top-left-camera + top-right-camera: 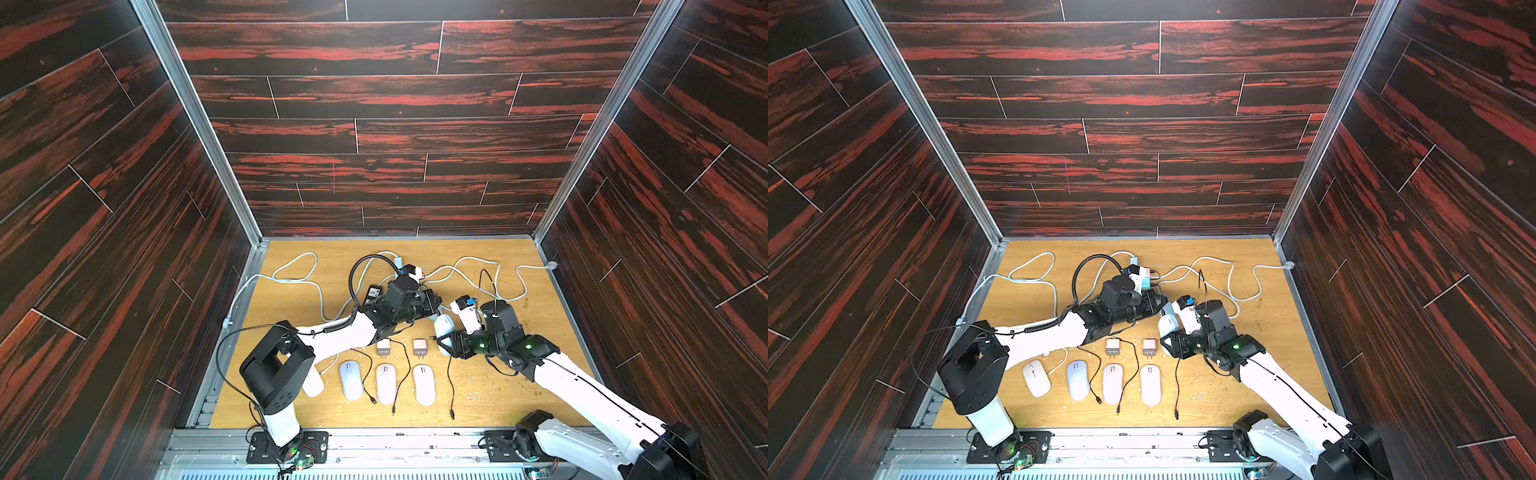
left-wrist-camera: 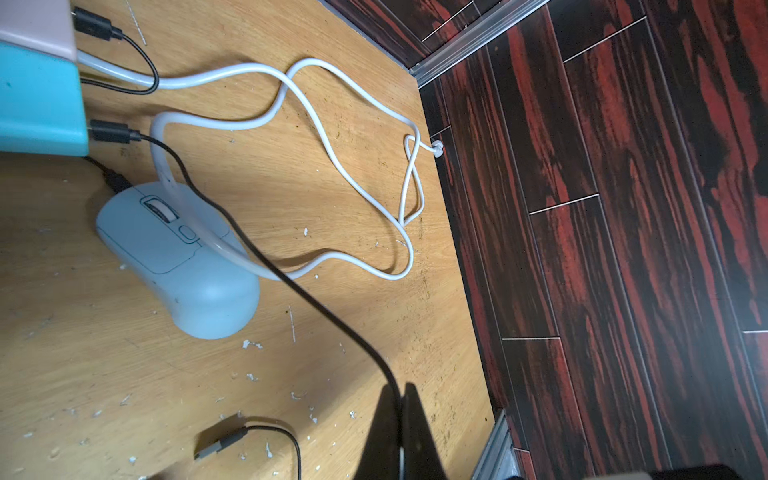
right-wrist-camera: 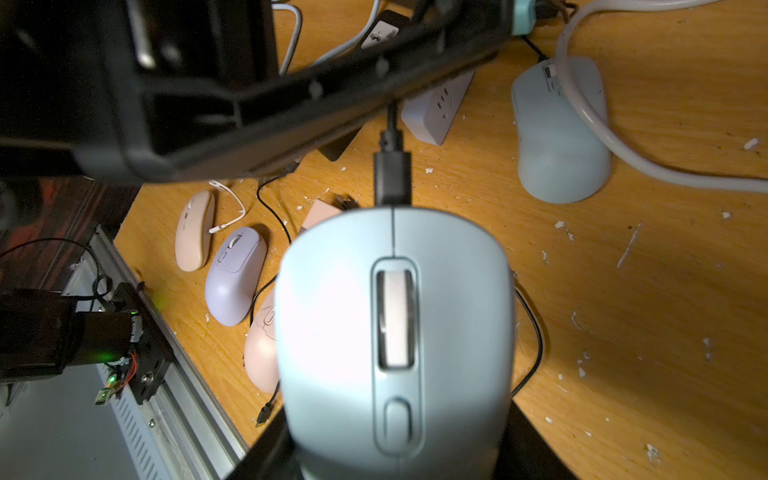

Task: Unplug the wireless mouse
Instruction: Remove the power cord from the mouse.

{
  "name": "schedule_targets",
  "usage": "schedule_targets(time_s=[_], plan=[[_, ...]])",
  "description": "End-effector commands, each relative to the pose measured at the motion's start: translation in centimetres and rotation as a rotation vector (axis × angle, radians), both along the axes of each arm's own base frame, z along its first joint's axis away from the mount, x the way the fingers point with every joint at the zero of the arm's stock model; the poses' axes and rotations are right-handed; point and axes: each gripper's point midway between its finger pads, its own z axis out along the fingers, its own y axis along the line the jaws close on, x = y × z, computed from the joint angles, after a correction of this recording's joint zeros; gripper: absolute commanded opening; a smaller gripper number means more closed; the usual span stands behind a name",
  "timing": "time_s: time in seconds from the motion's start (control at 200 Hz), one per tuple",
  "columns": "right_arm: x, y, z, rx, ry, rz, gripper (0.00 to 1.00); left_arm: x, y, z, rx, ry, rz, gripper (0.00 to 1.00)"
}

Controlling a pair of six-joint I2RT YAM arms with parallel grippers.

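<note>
The wireless mouse (image 3: 395, 324), pale blue, is lifted clear of the bench (image 1: 498, 395) near its middle, gripped by the sides in the right pincer (image 1: 445, 344). That hold seems meant to brace the body so a pull does not just drag it along. A black plug (image 3: 392, 178) sits fully seated in the mouse's front edge, so the unplugging is not yet done.

The left pincer (image 2: 400, 391) is clenched on the black cable (image 2: 332, 316), which runs between its closed fingers and leads back to a teal charger block (image 2: 37, 95). From the right wrist view the grip looks to be on the cord just behind the plug rather than on the plug's housing. A pull may therefore strain the cord before the connector gives.

The two arms come in from opposite sides, across the plug's axis.

A second blue mouse (image 2: 174, 257) rests on the bench with its own lead attached. Nearer the front edge a row of mice (image 1: 386, 382) lies beside loose cable ends.
</note>
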Motion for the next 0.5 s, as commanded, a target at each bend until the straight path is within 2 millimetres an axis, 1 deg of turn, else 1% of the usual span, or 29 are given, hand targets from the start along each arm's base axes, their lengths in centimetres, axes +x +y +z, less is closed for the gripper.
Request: schedule_targets(time_s=[0.0,0.04,0.11,0.115,0.125,0.155,0.296,0.376,0.491], plan=[[-0.5,-0.3,-0.2,-0.019,0.047,-0.028,0.00,1.2,0.3,1.7,-0.007,-0.037,0.027,0.00],[-0.6,-0.7,-0.8,-0.037,0.081,-0.052,0.00,1.3,0.4,1.6,-0.006,-0.037,0.030,0.00],[-1.4,-0.9,-1.8,-0.067,0.135,-0.068,0.00,1.6,0.7,1.7,-0.009,-0.038,0.038,0.00],[-1.5,-0.9,-1.9,-0.069,0.137,-0.070,0.00,1.8,0.6,1.1,-0.001,-0.030,0.040,0.00],[-1.6,-1.0,-2.0,-0.076,0.143,-0.074,0.00,1.9,0.6,0.7,0.006,-0.023,0.041,0.00],[-2.0,-1.0,-2.5,-0.094,0.161,-0.083,0.00,2.0,0.7,0.5,0.008,-0.020,0.042,0.00],[-4.3,-0.8,-4.2,-0.151,0.232,-0.073,0.00,2.6,0.9,0.8,0.004,-0.028,0.052,0.00],[-5.0,-0.9,-4.8,-0.190,0.239,-0.082,0.00,2.6,0.8,1.0,-0.001,-0.030,0.051,0.00],[-5.3,-1.7,-5.0,-0.217,0.247,-0.140,0.00,2.6,0.8,0.9,-0.004,-0.028,0.049,0.00]])
